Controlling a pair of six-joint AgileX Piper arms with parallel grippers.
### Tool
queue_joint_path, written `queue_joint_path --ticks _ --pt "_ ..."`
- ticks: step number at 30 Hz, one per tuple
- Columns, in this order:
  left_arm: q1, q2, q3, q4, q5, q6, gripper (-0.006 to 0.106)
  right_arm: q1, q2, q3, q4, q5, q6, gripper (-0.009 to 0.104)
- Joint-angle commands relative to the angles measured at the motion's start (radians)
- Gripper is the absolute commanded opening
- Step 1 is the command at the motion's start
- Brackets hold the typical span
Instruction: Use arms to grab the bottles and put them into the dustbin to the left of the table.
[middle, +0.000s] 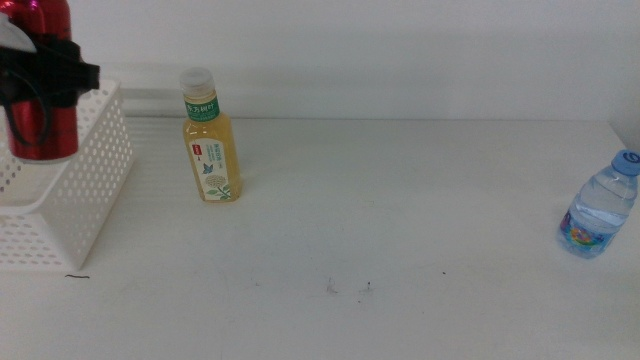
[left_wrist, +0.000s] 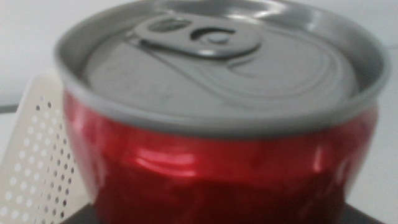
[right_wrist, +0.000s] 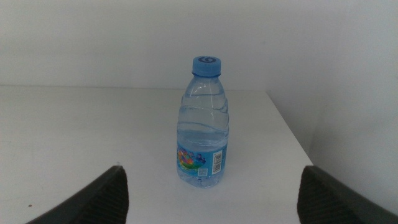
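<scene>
At the far upper left of the middle view my left gripper is clamped around the red soda can; the can stands upright in my hold, raised above the open top of the dustbin, its lower end hanging just over the basket's rim; my dark fingers wrap across the can's upper body. In my left wrist view the can fills nearly the whole frame, its grey lid and pull tab toward the top, its red wall below; a strip of the basket's perforated white side shows at the lower left of that frame; my own jaws are hidden behind the can there.

The yellow-tea bottle stands upright on the table, left of centre in the middle view, just right of the dustbin and apart from it; white cap, green label.

The water bottle stands upright at the far right edge of the middle view, well apart from the tea bottle. My right gripper sits low at the bottom of the right wrist view, its two dark jaws spread wide and holding nothing; the water bottle stands in the centre of that frame, ahead of the jaws, blue cap up, near the table's far corner.
</scene>
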Motion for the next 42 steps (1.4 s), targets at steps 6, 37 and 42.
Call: queue_joint_path --ticks 6,37,42 --pt "0.143 0.159 -0.227 -0.231 0.193 0.296 0.023 -0.008 -0.005 0.004 -0.007 -0.009 -0.004 0.091" --pt "0.406 0.761 -0.674 -0.354 0.511 0.540 0.029 -0.008 -0.005 0.004 -0.007 -0.009 -0.004 0.091" --pt "0.406 0.789 -0.674 -0.353 0.501 0.537 0.048 -0.008 -0.005 0.004 -0.007 -0.009 -0.004 0.091"
